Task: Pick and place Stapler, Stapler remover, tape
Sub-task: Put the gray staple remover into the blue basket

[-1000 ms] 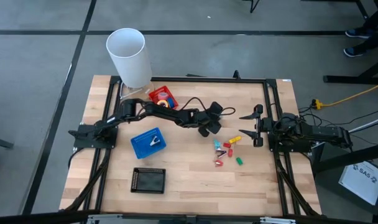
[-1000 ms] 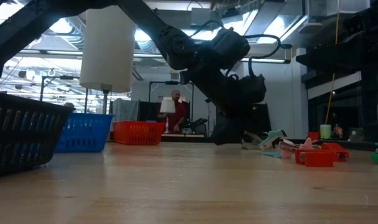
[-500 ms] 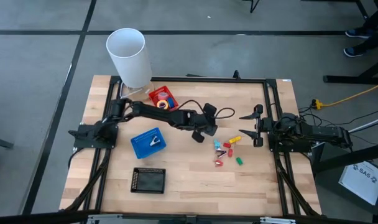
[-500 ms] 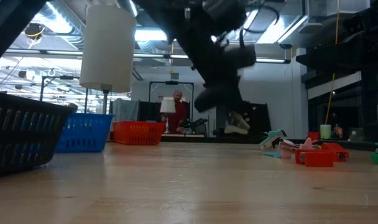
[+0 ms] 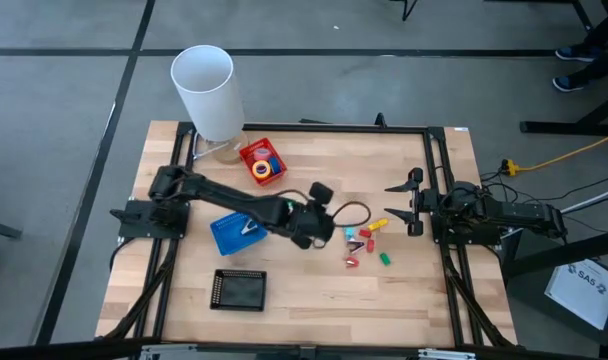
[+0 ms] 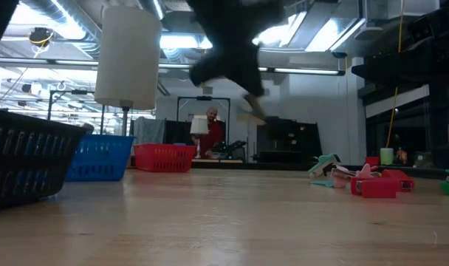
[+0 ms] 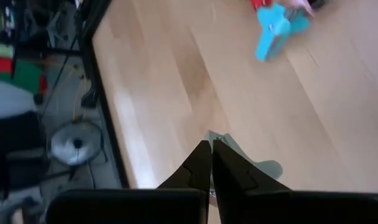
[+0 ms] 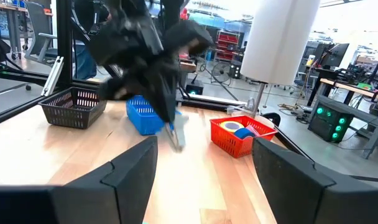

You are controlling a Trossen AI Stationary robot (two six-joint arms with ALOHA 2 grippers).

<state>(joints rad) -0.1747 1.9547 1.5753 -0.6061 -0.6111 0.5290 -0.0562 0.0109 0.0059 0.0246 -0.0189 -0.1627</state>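
My left gripper (image 5: 311,236) hangs above the table's middle, between the blue basket (image 5: 238,229) and a pile of small coloured pieces (image 5: 367,241), shut on a small pale stapler remover (image 8: 175,135). The low view shows it blurred, high above the wood (image 6: 232,63). A teal stapler remover (image 7: 275,25) lies in the pile. Yellow and blue tape rolls (image 5: 267,166) lie in the red basket (image 8: 240,135). My right gripper (image 5: 408,204) waits open at the table's right side. No stapler is plainly visible. My left gripper pinches the pale stapler remover's upper end (image 7: 216,138) between its two fingertips (image 7: 201,163), coming from above and pointing down. The piece is lifted clear of the table and hangs below the fingers (image 6: 252,111).
A tall white cylinder (image 5: 206,90) stands at the far left corner beside the red basket. A black basket (image 5: 239,290) sits near the front edge. A piece lies in the blue basket. Bare wood lies in front of the pile. A person shows far behind the table (image 6: 210,129).
My left gripper has moved from beside the pile toward the near edge and the left, toward the blue basket, and has risen. It stayed shut, and the pale piece went up with it, clear of the table.
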